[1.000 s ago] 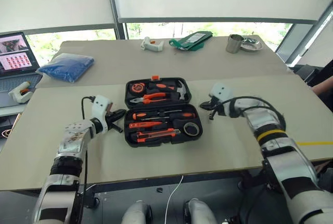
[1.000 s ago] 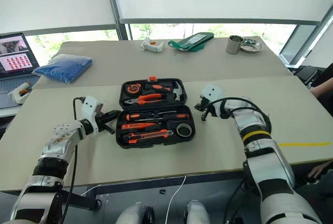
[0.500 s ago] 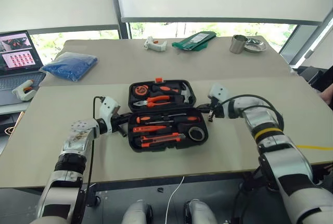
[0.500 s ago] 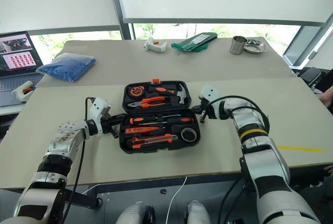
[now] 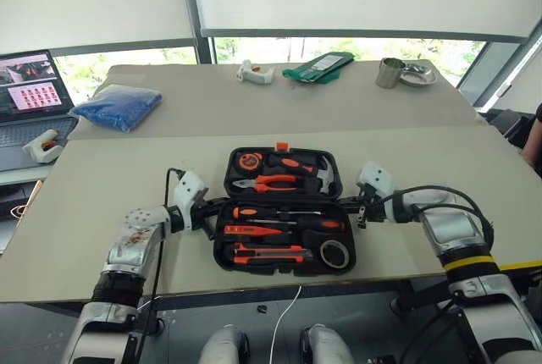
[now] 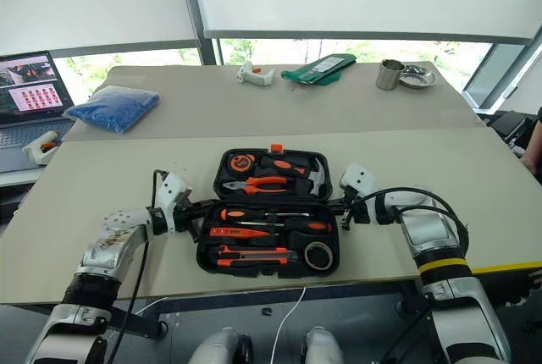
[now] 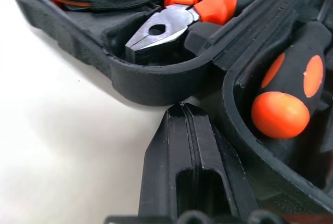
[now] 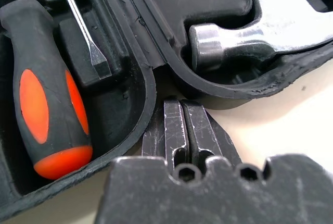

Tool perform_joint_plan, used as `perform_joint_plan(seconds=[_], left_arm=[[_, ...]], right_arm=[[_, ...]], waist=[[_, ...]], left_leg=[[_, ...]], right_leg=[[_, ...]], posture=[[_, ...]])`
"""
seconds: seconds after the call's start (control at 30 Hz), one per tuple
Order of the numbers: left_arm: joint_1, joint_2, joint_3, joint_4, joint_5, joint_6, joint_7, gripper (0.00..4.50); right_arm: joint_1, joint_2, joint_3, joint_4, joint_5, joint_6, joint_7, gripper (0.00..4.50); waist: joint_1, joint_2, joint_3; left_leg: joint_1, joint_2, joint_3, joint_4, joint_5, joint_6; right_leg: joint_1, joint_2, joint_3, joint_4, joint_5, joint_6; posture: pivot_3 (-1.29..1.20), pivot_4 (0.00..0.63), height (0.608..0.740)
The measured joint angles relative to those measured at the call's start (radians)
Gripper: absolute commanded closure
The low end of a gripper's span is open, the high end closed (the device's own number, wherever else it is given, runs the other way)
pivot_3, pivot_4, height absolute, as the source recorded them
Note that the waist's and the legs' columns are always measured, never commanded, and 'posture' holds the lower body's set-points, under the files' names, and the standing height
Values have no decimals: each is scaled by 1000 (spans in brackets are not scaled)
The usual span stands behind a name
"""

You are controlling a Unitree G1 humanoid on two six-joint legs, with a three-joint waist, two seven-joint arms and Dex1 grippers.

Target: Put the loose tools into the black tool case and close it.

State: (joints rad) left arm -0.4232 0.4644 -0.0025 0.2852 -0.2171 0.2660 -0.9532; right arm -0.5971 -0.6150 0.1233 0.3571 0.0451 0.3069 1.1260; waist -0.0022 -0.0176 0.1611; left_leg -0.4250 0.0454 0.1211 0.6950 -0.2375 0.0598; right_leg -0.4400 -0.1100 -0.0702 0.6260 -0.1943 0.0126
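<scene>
The black tool case [image 5: 284,272] lies open at the table's near middle. Its near half holds two black-and-orange screwdrivers [image 5: 326,223], a slim orange screwdriver [image 5: 254,230], the utility knife [image 5: 267,254] and the grey roll [image 5: 336,254]. Pliers [image 7: 171,23] and a hammer [image 8: 244,41] sit in the far half. My left gripper [image 5: 210,212] is shut, its tip [image 7: 182,110] at the case's left side by the hinge. At the right end of the hinge, my right gripper [image 5: 356,209] is shut too, with its tip [image 8: 179,104] between the two halves.
A blue bag [image 5: 117,106] and a laptop [image 5: 30,85] are at the far left, with a white glue gun [image 5: 42,146] beside them. Another glue gun [image 5: 254,72], a green pouch [image 5: 318,65], a metal cup [image 5: 389,72] and a dish [image 5: 417,74] line the far edge.
Both grippers have closed in on the case's sides at the hinge and drawn back. The open case has slid toward the table's near edge.
</scene>
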Motion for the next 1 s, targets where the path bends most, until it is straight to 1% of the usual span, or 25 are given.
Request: perform_joint_plan(seconds=[0.07, 0.17, 0.27, 0.3, 0.33, 0.4, 0.47, 0.5, 0.53, 0.6, 0.67, 0.7, 0.77, 0.83, 1.0], left_arm=[[7, 4, -1, -27, -18, 45, -7, 4500], [17, 34, 7, -71, -63, 91, -49, 3785], [20, 88, 27, -125, -97, 150, -62, 2623], [14, 107, 30, -131, -97, 176, -47, 2298], [7, 131, 33, -133, -96, 209, -31, 1839], [1, 169, 50, -134, -100, 272, -10, 1144], [-15, 214, 56, -135, -107, 367, -6, 340], [-40, 239, 56, -135, -118, 450, 1, 69], [-66, 255, 57, -135, -128, 511, 3, 0], [-154, 266, 57, -137, -156, 666, 16, 0], [-215, 259, 55, -139, -175, 743, 33, 0], [-251, 239, 54, -136, -178, 785, 53, 0], [-303, 187, 43, -109, -179, 839, 95, 0], [-325, 155, 22, -85, -175, 855, 125, 0], [-369, 120, -37, 15, -135, 853, 170, 0]], right_arm=[[-2, -8, -2, 0, -1, 8, -21, 4451], [-8, -36, -22, 1, 17, 24, -25, 4500], [-15, -76, -58, -25, 60, 106, -3, 3661], [-16, -90, -67, -44, 77, 144, 4, 3349], [-17, -109, -71, -65, 98, 191, 17, 2943], [-18, -134, -86, -97, 129, 279, 23, 2310], [-33, -147, -110, -124, 168, 384, 14, 1571], [-53, -159, -116, -142, 178, 457, -1, 1292], [-76, -168, -117, -155, 180, 516, -18, 946], [-165, -200, -81, -177, 177, 708, -53, 203], [-225, -202, -62, -200, 199, 817, -58, 203], [-254, -191, -54, -204, 215, 869, -61, 203], [-293, -144, -35, -182, 216, 913, -91, 203], [-311, -109, -11, -144, 214, 926, -119, 203], [-401, -31, 16, 77, 181, 923, -226, 203]], waist=[[0, 0, 0], [0, 0, 0], [-1, 0, 0], [-1, 0, 0], [-2, 0, 0], [-3, 0, 0], [-5, 0, 0], [-6, 0, 0], [-8, 0, 1], [-7, 0, 1], [-7, -1, 1], [-7, -1, 1], [-8, -1, 1], [-9, -1, 1], [-11, -2, 2]], left_leg=[[0, 0, 0, 0, 1, 0], [0, 0, 0, 0, 1, -1], [0, 0, -1, 0, 1, -1], [0, 0, -1, 0, 1, -1], [0, 1, -1, -1, 1, -1], [0, 1, -1, -1, 1, -1], [0, 1, -1, -1, 1, -1], [0, 1, -1, 0, 1, -1], [0, 1, -1, 0, 2, -1], [0, 0, -2, 0, 2, -1], [1, 1, -2, 0, 2, -1], [1, 0, -2, 0, 2, -1], [0, -1, -2, 0, 2, -1], [0, -1, -2, 0, 2, -1], [-2, -3, -1, -1, 3, -2]], right_leg=[[0, 0, 0, 0, 0, 0], [0, 0, 0, 0, 0, -1], [0, 0, 0, 0, 0, -1], [0, 0, 0, 0, 0, -1], [0, 1, 0, 0, 0, -1], [0, 1, 0, 0, 0, -1], [-1, 1, 1, 0, 0, -1], [-1, 1, 1, 1, 0, -1], [-2, 1, 1, 1, 0, -1], [-2, 1, 1, 2, 0, 0], [0, 1, 1, 2, 0, -1], [0, 1, 1, 2, 0, -1], [0, 1, 1, 2, 0, -1], [-1, 1, 1, 2, 0, -1], [-3, 1, 1, 3, 0, -1]], posture=[[0, 150, 740], [0, 150, 740], [0, 150, 740], [0, 150, 740], [0, 150, 740], [0, 150, 740], [0, 150, 740], [0, 150, 740], [0, 150, 740], [0, 150, 740], [0, 150, 740], [0, 150, 740], [0, 150, 740], [0, 150, 740], [0, 150, 740]])
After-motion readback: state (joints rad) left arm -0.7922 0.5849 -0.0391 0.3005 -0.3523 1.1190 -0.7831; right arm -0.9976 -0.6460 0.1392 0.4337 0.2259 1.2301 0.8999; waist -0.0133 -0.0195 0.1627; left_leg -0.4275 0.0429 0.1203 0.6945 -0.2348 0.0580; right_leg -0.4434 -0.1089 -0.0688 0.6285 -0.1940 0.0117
